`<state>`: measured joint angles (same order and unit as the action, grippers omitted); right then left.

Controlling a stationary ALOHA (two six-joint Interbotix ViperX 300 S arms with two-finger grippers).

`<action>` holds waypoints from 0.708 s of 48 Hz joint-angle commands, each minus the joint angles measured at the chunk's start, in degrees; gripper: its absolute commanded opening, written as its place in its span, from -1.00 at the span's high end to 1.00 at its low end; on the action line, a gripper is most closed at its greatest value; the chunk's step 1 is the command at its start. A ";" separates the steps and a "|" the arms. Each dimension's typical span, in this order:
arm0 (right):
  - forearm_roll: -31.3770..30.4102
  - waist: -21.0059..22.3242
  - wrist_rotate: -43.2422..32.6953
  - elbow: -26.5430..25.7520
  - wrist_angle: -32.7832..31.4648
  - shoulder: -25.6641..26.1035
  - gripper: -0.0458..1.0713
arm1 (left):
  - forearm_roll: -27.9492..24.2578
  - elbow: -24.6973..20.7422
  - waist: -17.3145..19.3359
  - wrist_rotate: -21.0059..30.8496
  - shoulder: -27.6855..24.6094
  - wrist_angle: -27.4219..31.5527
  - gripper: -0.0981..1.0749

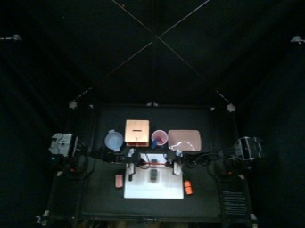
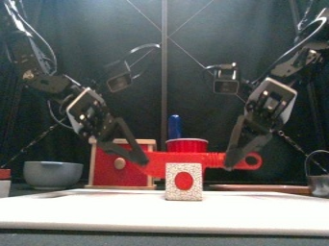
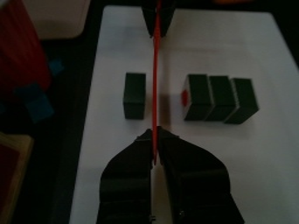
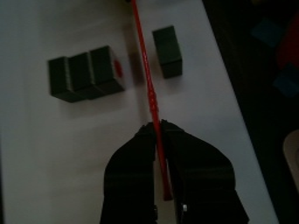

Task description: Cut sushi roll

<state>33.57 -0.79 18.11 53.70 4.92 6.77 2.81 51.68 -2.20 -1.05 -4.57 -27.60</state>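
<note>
The sushi roll (image 3: 216, 98) lies on the white board (image 3: 233, 52) as a dark log scored into three sections, with one separate dark slice (image 3: 135, 94) a short gap away. A thin red toy knife (image 3: 156, 79) runs through that gap, stretched between both grippers. My left gripper (image 3: 153, 136) is shut on one end of the knife and my right gripper (image 4: 152, 129) on the other. From the front, the roll (image 2: 184, 181) shows a white end with a red centre, and both grippers slope down toward it from either side. The right wrist view shows the roll (image 4: 82, 77) and the slice (image 4: 167, 51) on either side of the knife.
Behind the board stand a red box (image 2: 126, 159), a red cup (image 2: 188, 146) and a grey bowl (image 2: 52, 173) at the left. The top view shows an orange block (image 1: 138, 134), a pink cup (image 1: 160, 136) and a pink tile (image 1: 185, 140) at the back.
</note>
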 commanded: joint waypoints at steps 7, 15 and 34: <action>1.05 -2.29 -0.18 0.00 -0.26 7.29 0.71 | -2.37 0.09 -2.46 0.18 6.77 -0.35 0.07; 2.20 -4.48 -0.26 0.35 -0.35 7.38 0.71 | -2.02 0.18 -4.66 0.53 5.71 -0.44 0.07; 3.87 -5.98 -0.18 0.35 0.09 2.55 0.71 | 1.76 -0.70 -6.24 0.53 0.70 -0.35 0.07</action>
<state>37.27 -6.86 18.02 54.49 4.83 9.14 4.13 51.77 -8.17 -0.44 -3.78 -27.77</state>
